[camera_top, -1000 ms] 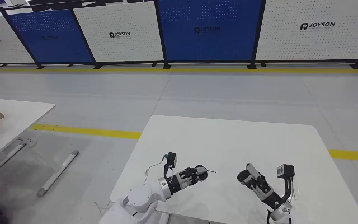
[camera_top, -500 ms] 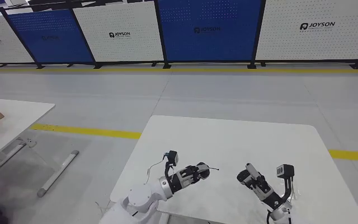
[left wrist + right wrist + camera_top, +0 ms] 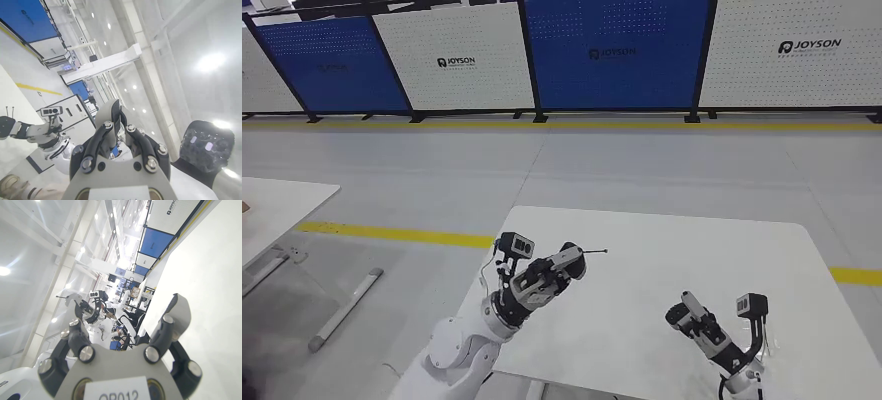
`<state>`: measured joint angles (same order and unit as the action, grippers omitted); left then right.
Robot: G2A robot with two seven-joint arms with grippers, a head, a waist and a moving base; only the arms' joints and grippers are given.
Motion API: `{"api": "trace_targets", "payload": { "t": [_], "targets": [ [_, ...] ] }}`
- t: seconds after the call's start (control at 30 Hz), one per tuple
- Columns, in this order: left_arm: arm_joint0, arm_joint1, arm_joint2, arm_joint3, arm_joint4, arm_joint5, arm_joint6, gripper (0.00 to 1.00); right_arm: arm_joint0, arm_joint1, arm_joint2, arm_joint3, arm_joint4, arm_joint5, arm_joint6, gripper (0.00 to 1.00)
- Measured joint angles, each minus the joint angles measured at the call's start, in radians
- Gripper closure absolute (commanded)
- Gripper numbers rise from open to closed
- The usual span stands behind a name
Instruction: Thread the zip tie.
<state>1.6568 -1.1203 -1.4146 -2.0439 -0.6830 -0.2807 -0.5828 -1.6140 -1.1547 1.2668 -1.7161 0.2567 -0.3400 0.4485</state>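
Gripper state: left gripper [image 3: 119, 106] clenched on one end of the zip tie [image 3: 594, 252]; right gripper [image 3: 682, 308] released, jaws wide.
Tie position: held up above the tabletop [image 3: 712, 245], free end sticking out toward the right arm's side and touching nothing else. Head or tail end outward: cannot tell.
Arms: left raised over the left part of the tabletop; right low near the front edge, well apart from the tie.
Step in hand (judgement): lifting the tie up and away from the right gripper. Task looks early, with no loop formed.
Doing it well: keep the left grip firm so the thin strip does not swivel. Close the gap slowly. Pinch near the tip, where a springy strip flexes most. Line up tip and slot before pushing.
Surface: white, smooth.
Room: grey floor [image 3: 642, 170] with yellow line [image 3: 392, 235]; blue and white pegboard panels [image 3: 612, 50] behind; second table [image 3: 272, 200] off to the left.
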Motion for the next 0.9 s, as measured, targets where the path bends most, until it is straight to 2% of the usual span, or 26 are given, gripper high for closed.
{"api": "trace_targets", "payload": {
  "t": [0.23,0.3,0.33,0.4,0.43,0.5,0.57,0.7,0.77,0.9],
  "targets": [
    [-0.004,-0.001,0.009,0.001,-0.016,0.006,-0.004,1.00,0.000,0.000,0.000,0.000,0.000,0.000,0.000,0.00],
    [-0.015,-0.004,0.022,0.007,-0.086,0.007,-0.028,1.00,0.000,0.000,0.000,0.000,0.000,0.000,0.000,0.00],
    [-0.022,-0.006,0.022,0.016,-0.150,0.001,-0.060,1.00,0.000,0.000,0.000,0.000,0.000,0.000,0.000,0.00],
    [-0.028,-0.006,0.008,0.032,-0.226,-0.019,-0.109,1.00,0.000,0.000,0.000,0.000,0.000,0.000,0.000,0.00],
    [-0.026,-0.006,-0.011,0.044,-0.245,-0.043,-0.118,1.00,0.000,0.000,0.000,0.000,0.000,0.000,0.000,0.00],
    [-0.023,-0.006,-0.025,0.051,-0.217,-0.062,-0.095,1.00,0.000,0.000,0.000,0.000,0.000,0.000,0.000,0.00],
    [-0.023,-0.006,-0.025,0.051,-0.184,-0.061,-0.085,1.00,0.000,0.000,0.000,0.000,0.000,0.000,0.000,0.00],
    [-0.023,-0.006,-0.024,0.051,-0.184,-0.059,-0.086,1.00,0.000,0.000,0.000,0.000,0.000,0.000,0.000,0.00],
    [-0.027,-0.005,-0.017,0.055,-0.160,-0.037,-0.074,1.00,0.000,0.000,0.000,0.000,0.000,0.000,0.000,0.00],
    [-0.040,-0.001,0.007,0.090,-0.043,0.071,-0.047,1.00,0.000,0.000,0.000,0.000,0.000,0.000,0.000,0.00]
  ]
}}
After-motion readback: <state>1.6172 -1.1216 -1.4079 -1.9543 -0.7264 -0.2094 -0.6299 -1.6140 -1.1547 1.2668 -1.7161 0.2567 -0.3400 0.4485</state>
